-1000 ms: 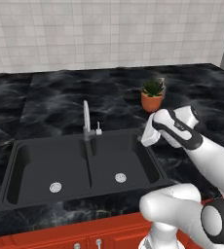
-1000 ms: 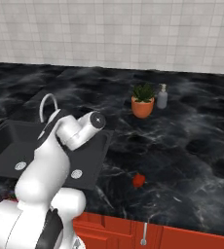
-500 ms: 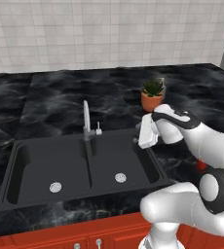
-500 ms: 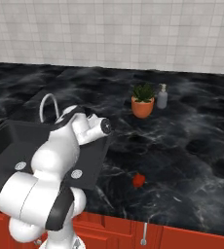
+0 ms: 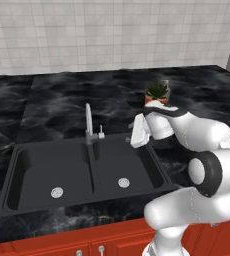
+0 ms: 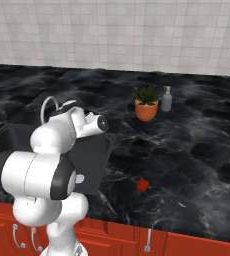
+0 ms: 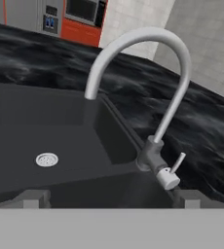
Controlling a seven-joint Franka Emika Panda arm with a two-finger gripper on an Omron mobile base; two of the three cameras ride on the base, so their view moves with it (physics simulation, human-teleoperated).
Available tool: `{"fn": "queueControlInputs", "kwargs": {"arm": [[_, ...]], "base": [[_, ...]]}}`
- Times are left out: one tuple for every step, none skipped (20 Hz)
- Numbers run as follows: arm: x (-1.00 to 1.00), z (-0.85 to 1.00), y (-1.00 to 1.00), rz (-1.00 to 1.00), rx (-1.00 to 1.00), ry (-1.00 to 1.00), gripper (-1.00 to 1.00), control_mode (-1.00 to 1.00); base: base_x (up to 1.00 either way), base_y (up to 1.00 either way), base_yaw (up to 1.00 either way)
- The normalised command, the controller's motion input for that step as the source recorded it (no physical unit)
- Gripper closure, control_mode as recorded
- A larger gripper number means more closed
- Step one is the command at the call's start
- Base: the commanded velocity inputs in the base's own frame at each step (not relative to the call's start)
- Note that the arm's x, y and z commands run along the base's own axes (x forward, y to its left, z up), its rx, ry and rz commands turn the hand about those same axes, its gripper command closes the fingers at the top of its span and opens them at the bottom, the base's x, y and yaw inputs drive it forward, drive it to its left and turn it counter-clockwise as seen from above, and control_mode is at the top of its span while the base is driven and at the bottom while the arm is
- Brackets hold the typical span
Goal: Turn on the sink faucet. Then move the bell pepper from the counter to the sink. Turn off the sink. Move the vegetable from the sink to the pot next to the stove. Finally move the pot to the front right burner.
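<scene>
The silver sink faucet (image 5: 88, 125) rises behind the divider of the black double sink (image 5: 37, 165), its small side lever (image 5: 101, 134) pointing up. My gripper (image 5: 134, 136) hovers over the right basin's right rim, open and empty, aimed at the faucet. In the hand view the faucet (image 7: 175, 97) and its lever (image 7: 173, 171) stand close ahead, between my wide-apart fingertips (image 7: 33, 198). No water shows at the spout. The red bell pepper (image 6: 143, 185) lies on the black counter (image 6: 197, 165), right of the sink (image 6: 94, 157). The pot and the stove are out of view.
A potted plant in an orange pot (image 6: 147, 105) stands behind the sink's right end, with a soap bottle (image 6: 166, 99) beside it. The plant (image 5: 157, 92) sits just behind my wrist. A tiled wall backs the counter. Red cabinet fronts (image 6: 187, 245) run below.
My arm has swung the hand left, from over the counter beside the sink to the right basin's rim, nearer the faucet. The gripper stays open.
</scene>
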Motion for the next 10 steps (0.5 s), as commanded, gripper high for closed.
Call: {"fn": "queueControlInputs", "kwargs": {"arm": [[0.32, 0.0, 0.35, 0.0, 0.01, 0.0, -1.0, -1.0], [0.31, 0.0, 0.33, 0.0, 0.02, 0.0, -1.0, -1.0], [0.31, 0.0, 0.35, 0.0, 0.02, 0.0, -1.0, -1.0], [0.28, 0.0, 0.32, 0.0, 0.03, 0.0, -1.0, -1.0], [0.3, 0.0, 0.27, 0.0, 0.04, 0.0, -1.0, -1.0], [0.32, 0.0, 0.27, 0.0, 0.05, 0.0, -1.0, -1.0], [0.34, 0.0, 0.25, 0.0, 0.06, 0.0, -1.0, -1.0], [0.3, 0.0, 0.26, 0.0, 0.06, 0.0, -1.0, -1.0], [0.28, 0.0, 0.23, 0.0, 0.05, 0.0, -1.0, -1.0], [0.29, -0.01, 0.19, 0.0, 0.04, 0.0, -1.0, -1.0]], "base": [[0.0, 0.0, 0.0], [0.0, 0.0, 0.0], [0.0, 0.0, 0.0], [0.0, 0.0, 0.0], [0.0, 0.0, 0.0], [0.0, 0.0, 0.0], [0.0, 0.0, 0.0], [0.0, 0.0, 0.0], [0.0, 0.0, 0.0], [0.0, 0.0, 0.0]]}}
